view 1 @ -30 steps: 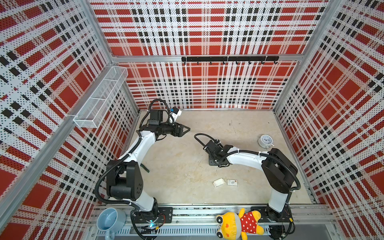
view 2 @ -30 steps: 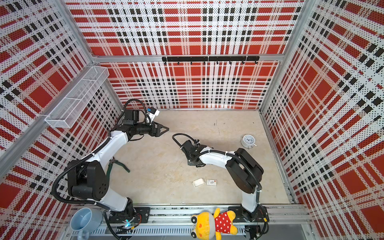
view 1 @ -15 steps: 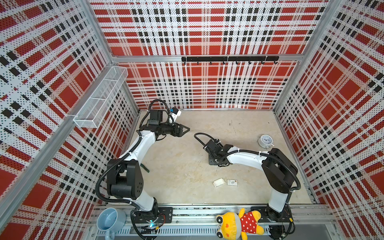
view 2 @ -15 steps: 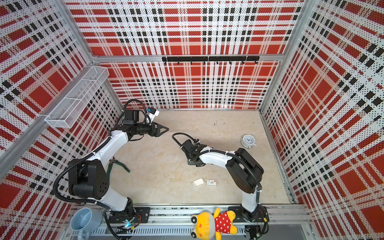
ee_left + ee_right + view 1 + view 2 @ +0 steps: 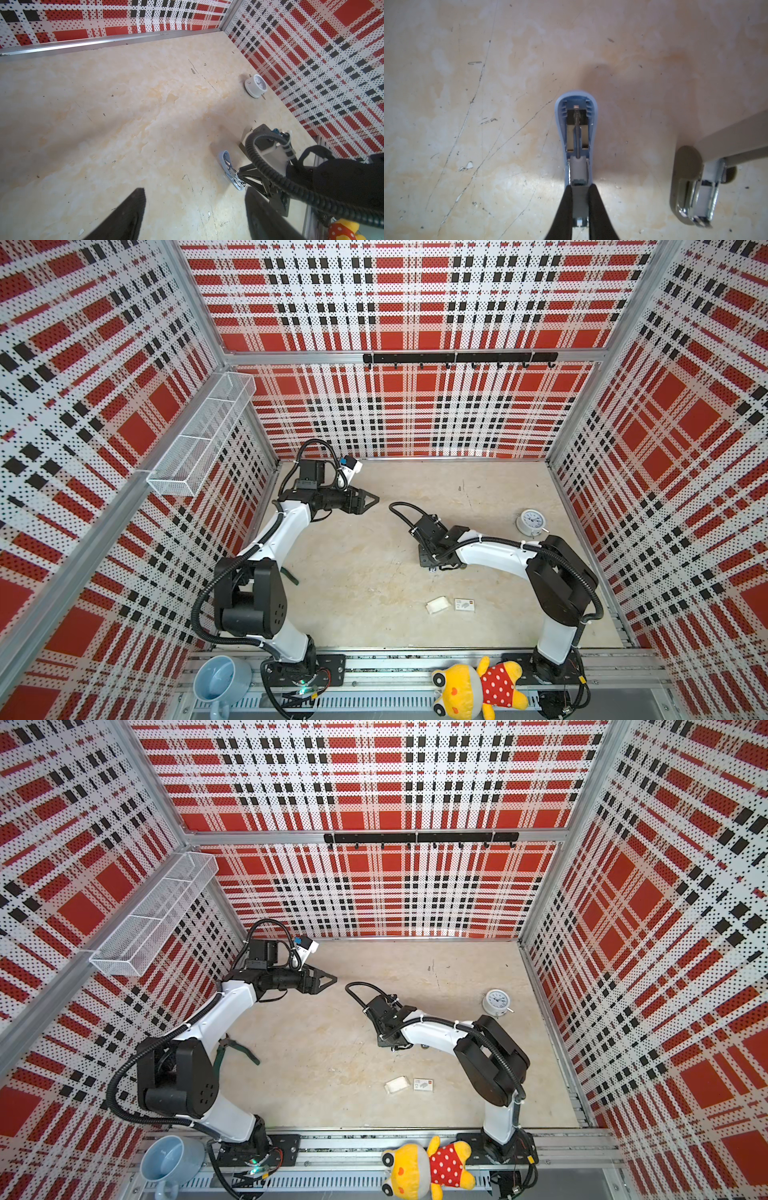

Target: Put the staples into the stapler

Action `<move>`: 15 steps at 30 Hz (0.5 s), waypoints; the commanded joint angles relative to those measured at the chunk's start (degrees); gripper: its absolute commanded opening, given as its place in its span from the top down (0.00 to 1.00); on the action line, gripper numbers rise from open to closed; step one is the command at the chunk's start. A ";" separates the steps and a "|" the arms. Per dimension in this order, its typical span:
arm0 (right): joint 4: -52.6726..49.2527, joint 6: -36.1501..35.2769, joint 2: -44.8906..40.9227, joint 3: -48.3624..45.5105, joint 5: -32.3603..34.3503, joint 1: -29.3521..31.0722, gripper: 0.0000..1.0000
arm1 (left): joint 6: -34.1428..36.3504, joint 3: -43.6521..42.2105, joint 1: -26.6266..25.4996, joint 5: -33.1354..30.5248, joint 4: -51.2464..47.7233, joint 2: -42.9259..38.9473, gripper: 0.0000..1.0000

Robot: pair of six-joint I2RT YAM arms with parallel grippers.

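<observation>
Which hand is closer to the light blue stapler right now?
Right. The right hand grips the stapler at one end; the left hand hangs open, well apart from it, touching nothing.

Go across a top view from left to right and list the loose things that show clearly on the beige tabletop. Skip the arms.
green-handled pliers → white card tray → printed sleeve with a red mark → white clock
</observation>
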 commanded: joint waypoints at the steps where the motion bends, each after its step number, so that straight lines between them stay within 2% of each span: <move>1: 1.59 -1.17 -1.62 0.31 0.51 -0.29 0.95 | 0.53 1.32 0.55 1.01 -0.58 0.56 0.22; 15: 2.13 -0.16 -0.58 -0.80 -0.46 -0.36 0.96 | 0.84 1.08 0.66 1.18 -0.76 0.25 0.22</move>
